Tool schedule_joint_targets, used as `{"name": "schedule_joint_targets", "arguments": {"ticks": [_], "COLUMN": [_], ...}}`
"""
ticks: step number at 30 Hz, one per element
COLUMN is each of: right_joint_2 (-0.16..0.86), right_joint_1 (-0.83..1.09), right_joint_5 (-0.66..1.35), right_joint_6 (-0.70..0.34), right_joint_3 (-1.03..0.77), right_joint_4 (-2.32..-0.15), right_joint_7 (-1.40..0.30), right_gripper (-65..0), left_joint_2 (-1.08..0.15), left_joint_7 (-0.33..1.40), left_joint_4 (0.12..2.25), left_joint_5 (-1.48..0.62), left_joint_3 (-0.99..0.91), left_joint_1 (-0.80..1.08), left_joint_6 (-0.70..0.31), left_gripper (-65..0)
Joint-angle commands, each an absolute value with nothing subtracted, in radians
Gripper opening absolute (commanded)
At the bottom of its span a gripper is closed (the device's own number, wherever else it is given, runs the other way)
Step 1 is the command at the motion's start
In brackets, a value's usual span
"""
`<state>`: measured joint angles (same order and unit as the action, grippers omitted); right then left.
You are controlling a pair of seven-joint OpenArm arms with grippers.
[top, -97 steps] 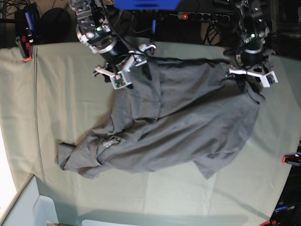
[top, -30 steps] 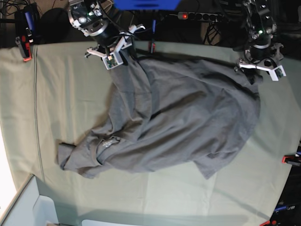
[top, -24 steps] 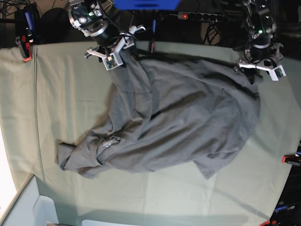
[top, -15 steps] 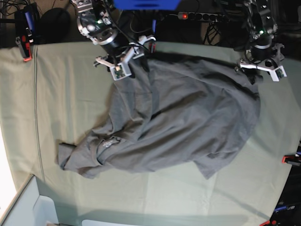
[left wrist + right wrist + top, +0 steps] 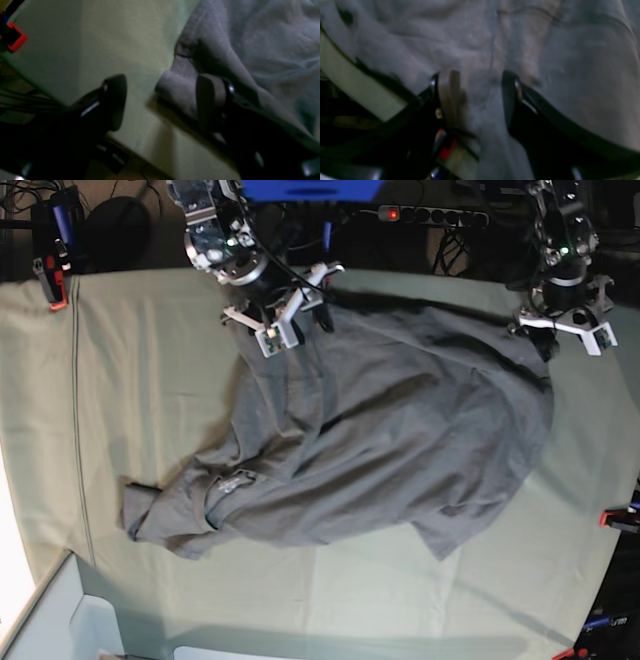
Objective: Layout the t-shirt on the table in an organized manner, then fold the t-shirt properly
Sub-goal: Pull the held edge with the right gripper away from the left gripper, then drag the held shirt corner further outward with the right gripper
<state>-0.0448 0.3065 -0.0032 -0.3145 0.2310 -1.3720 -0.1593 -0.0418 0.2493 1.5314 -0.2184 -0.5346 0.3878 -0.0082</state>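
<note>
One grey t-shirt (image 5: 380,440) is spread crumpled on the surface (image 5: 150,400). Both tools, left tool (image 5: 160,102) and right tool (image 5: 475,100), are parted, apparently gripping nothing.

a dark floor area is showing beyond the far edge at twelve o'clock, where tangled black cables (image 5: 450,240) are lying beside a power strip (image 5: 432,216) glowing red. bright light is spilling in at eight o'clock.

Both wrist views are blurred; the t-shirt (image 5: 380,440) hides the bench (image 5: 150,380) beneath it; the neck label (image 5: 232,483) print is too small to read
</note>
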Motion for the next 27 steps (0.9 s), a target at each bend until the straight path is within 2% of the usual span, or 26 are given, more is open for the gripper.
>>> {"name": "schedule_joint_targets", "arguments": {"ticks": [1, 19, 22, 27], "right_joint_2": [-0.048, -0.03, -0.03, -0.03], "right_joint_1": [0.297, 0.275, 0.275, 0.275], "right_joint_5": [0.002, 0.001, 0.001, 0.001], "right_joint_6": [-0.314, -0.311, -0.311, -0.311], "right_joint_3": [0.231, 0.225, 0.226, 0.226], "right_joint_4": [-1.383, -1.32, -1.319, -1.323], "right_joint_7": [-0.136, -0.136, -0.136, -0.14], "right_gripper": [-37.2, -38.6, -45.5, -63.0], "left_joint_2": [-0.051, -0.051, -0.051, -0.051], "left_joint_7": [0.225, 0.225, 0.225, 0.225], "left_joint_4": [1.547, 1.543, 1.543, 1.543], "left_joint_5": [-0.219, -0.219, -0.219, -0.219], "left_joint_3": [-0.538, -0.535, -0.536, -0.536], "left_joint_1": [0.389, 0.387, 0.387, 0.387], "left_joint_6": [-0.012, -0.012, -0.012, -0.012], "left_gripper": [-23.2, -23.2, -23.2, -23.2]}}
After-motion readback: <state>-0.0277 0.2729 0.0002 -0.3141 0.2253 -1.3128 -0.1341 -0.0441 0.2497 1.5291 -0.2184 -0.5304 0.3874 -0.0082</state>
